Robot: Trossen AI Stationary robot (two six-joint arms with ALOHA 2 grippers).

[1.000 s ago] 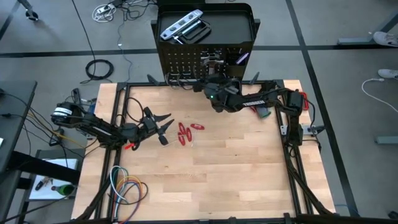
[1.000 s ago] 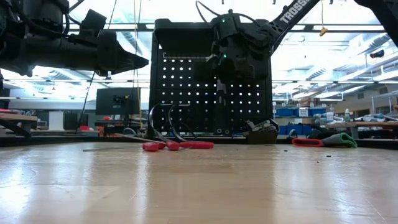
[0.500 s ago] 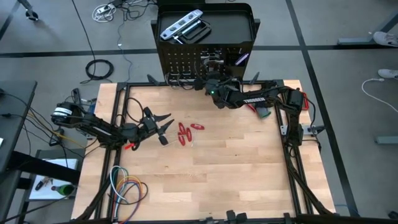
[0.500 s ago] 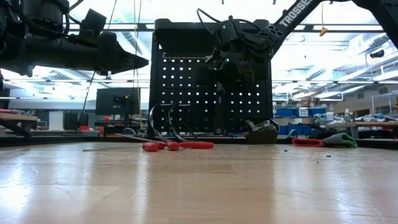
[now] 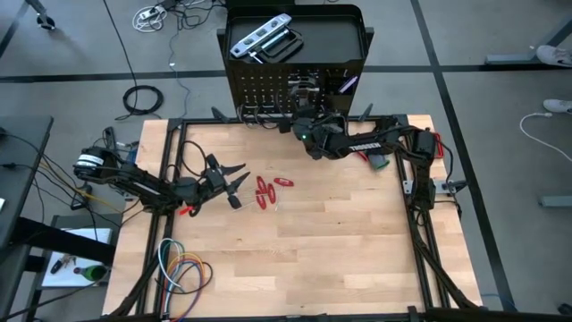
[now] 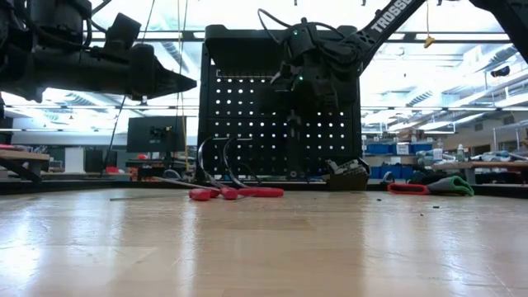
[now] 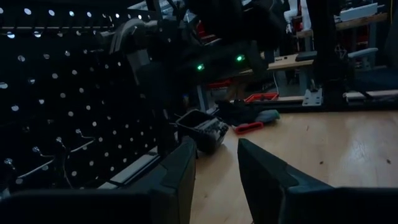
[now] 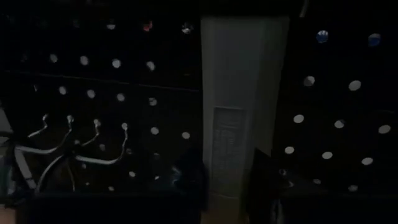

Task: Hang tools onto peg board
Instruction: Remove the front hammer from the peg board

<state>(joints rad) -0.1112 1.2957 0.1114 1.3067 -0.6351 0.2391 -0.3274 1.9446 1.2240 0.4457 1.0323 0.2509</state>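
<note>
Near the desk's left edge the left gripper (image 5: 239, 186) hovers with its fingers apart and nothing between them. The red-handled hex keys lie flat just beside it, toward the middle. At the middle of the far edge stands the peg board (image 6: 239, 124), with the right gripper (image 5: 302, 121) close against its face. A pale bar (image 8: 242, 81) hangs upright there. The right fingers grip it. To do this well, I'd make sure the bar sits fully on its hook, then draw straight back without nudging it.
</note>
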